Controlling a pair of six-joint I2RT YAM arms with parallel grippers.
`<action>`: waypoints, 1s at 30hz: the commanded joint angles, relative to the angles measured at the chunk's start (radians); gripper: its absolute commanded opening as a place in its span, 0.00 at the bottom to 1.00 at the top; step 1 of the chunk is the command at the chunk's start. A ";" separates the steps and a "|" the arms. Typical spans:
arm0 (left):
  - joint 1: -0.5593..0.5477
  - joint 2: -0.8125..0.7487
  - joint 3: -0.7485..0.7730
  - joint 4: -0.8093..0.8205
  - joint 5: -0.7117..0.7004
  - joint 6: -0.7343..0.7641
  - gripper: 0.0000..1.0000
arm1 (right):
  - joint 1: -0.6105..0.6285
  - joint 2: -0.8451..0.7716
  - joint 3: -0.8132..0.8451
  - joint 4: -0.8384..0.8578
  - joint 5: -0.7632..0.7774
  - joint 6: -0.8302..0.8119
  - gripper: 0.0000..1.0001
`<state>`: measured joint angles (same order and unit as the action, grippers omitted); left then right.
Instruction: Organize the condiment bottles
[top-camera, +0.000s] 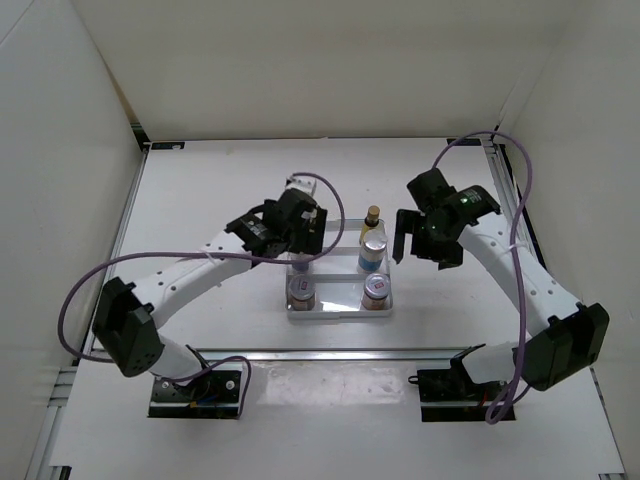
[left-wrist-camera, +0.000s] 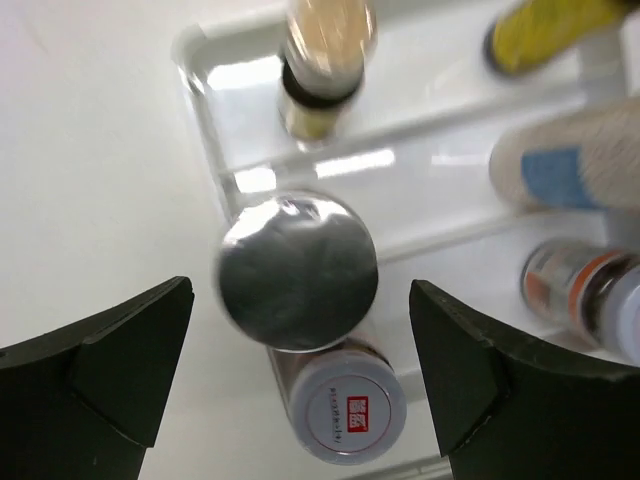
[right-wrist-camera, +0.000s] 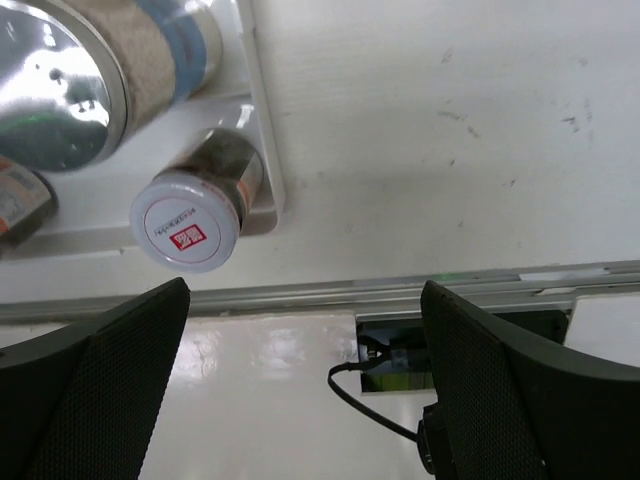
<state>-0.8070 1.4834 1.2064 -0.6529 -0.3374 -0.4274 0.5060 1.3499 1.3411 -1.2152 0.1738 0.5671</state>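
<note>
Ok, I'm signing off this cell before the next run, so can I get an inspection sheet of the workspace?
Surface: white table, faint scuffs on the right.
Job's things: all six stand in the white tray in two columns: yellow bottles farthest, silver-capped bottles in the middle, short jars nearest.
Clutter: nothing seen.
Grippers: left gripper open, straddling one silver-capped bottle without touching it; right gripper open, empty, beside the tray's right side.
Cables: a purple cable loops along each arm.
Surroundings: white walls on three sides; metal rails at the table edges.
</note>
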 joint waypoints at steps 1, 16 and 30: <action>0.052 -0.130 0.091 -0.001 -0.104 0.108 1.00 | -0.044 -0.011 0.084 -0.024 0.067 -0.044 1.00; 0.549 -0.480 -0.286 0.074 -0.124 0.194 1.00 | -0.337 0.061 0.006 0.077 -0.092 -0.099 1.00; 0.695 -0.472 -0.366 0.119 -0.111 0.136 1.00 | -0.360 0.132 -0.005 0.086 -0.132 -0.090 1.00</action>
<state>-0.1169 1.0229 0.8406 -0.5575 -0.4618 -0.2825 0.1505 1.4773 1.3289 -1.1458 0.0441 0.4854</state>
